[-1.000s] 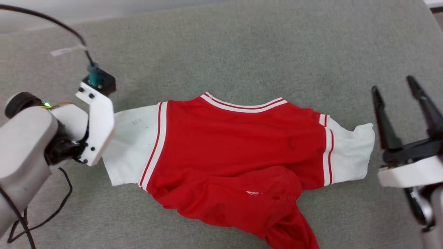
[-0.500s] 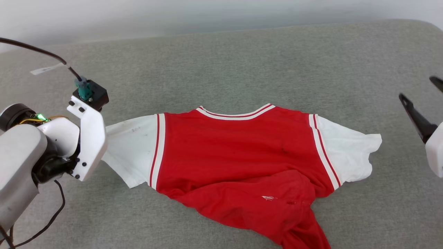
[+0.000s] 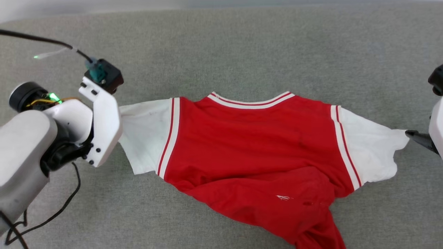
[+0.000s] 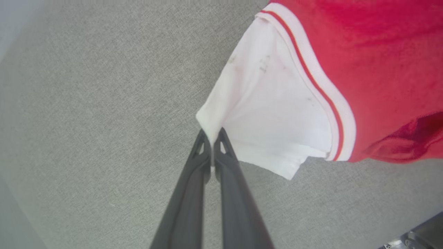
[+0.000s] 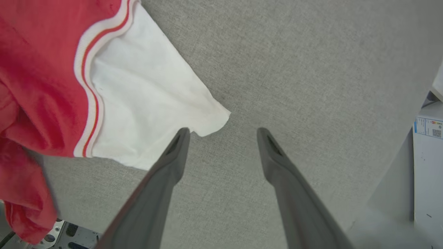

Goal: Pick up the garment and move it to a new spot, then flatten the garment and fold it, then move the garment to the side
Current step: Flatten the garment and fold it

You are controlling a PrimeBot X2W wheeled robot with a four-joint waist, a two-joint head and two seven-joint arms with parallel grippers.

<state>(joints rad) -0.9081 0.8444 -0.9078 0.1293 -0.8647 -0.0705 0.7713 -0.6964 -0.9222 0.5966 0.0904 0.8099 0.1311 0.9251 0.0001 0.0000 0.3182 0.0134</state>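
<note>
The garment (image 3: pixel 256 145), a red T-shirt with white sleeves and striped trim, lies spread across a grey padded surface (image 3: pixel 242 52), collar toward the far side. Its lower hem is bunched and folded over near the front. My left gripper (image 4: pixel 211 133) is shut on the tip of the garment's (image 4: pixel 277 100) left sleeve; in the head view the white wrist bracket (image 3: pixel 102 128) hides the fingers. My right gripper (image 5: pixel 223 130) is open beside the tip of the garment's (image 5: pixel 138 93) right sleeve, which lies just off the left fingertip. One dark finger (image 3: pixel 418 139) reaches that sleeve from the right.
A black cable (image 3: pixel 52 214) trails from the left arm over the near left of the surface. A white box with a label (image 5: pixel 427 155) stands beyond the surface's edge in the right wrist view. Bare grey surface runs behind the collar.
The head camera has shifted. My right gripper has gone from upright at the right to low at the right sleeve's tip, still open. The left gripper keeps its hold on the left sleeve.
</note>
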